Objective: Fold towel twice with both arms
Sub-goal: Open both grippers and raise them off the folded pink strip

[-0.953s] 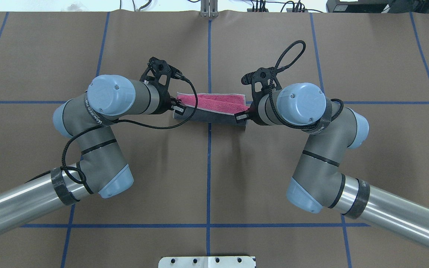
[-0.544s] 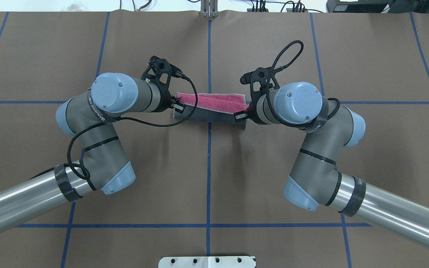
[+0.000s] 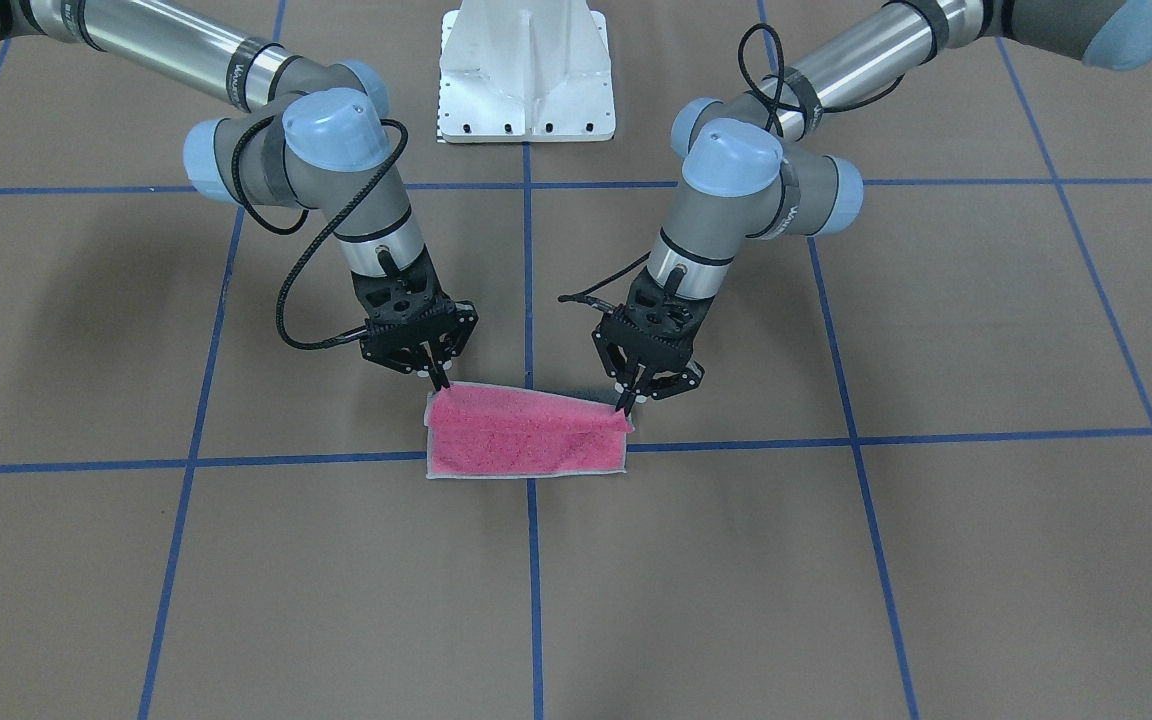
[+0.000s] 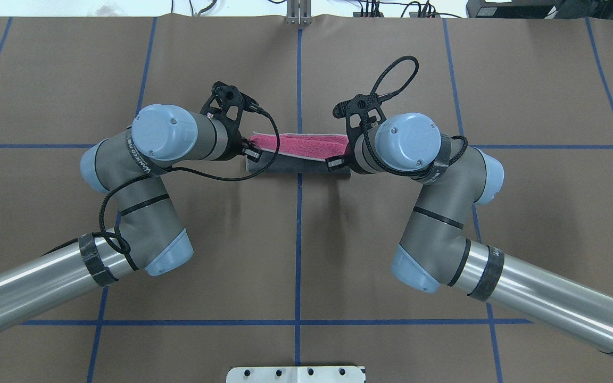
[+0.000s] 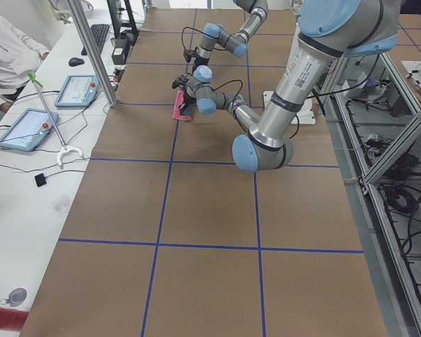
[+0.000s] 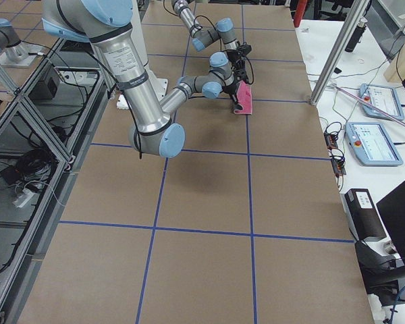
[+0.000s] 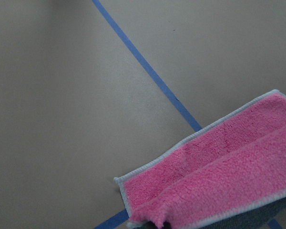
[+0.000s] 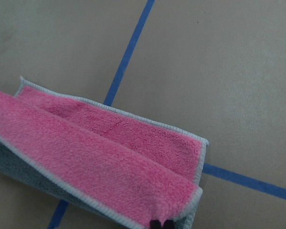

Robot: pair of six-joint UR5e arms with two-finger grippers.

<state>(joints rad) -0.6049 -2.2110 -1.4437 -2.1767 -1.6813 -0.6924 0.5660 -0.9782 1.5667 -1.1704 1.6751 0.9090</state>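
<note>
Towel [image 3: 526, 435] sat mid-table over a crossing of blue tape lines [image 4: 298, 255]; it was partly folded into a long narrow strip. The pink face showed toward the operators' side in the front view; the dark grey face showed toward the robot in the overhead view; a light grey stitched border ran along every visible edge. One long edge lay flat on the table [image 4: 205, 250]; the other long edge was raised and leaned over it, held at both ends. Both wrist views showed two pink layers with a shallow valley between them.

Left gripper [image 3: 626, 405] was clamped on the raised edge's corner at the towel's left end; right gripper [image 3: 439, 383] was clamped on the corner at the other end. In the right wrist view the dark fingertips [image 8: 159, 224] were pinched together on the pink edge.

Left arm [image 4: 147, 223] and right arm [image 4: 439, 229] came in from either side, wrists angled inward, elbows flanking the towel. Brown table surface ran out on all sides of the towel; the far table edge was well apart; the white base plate [image 3: 526, 75] was well apart on the robot's side.
</note>
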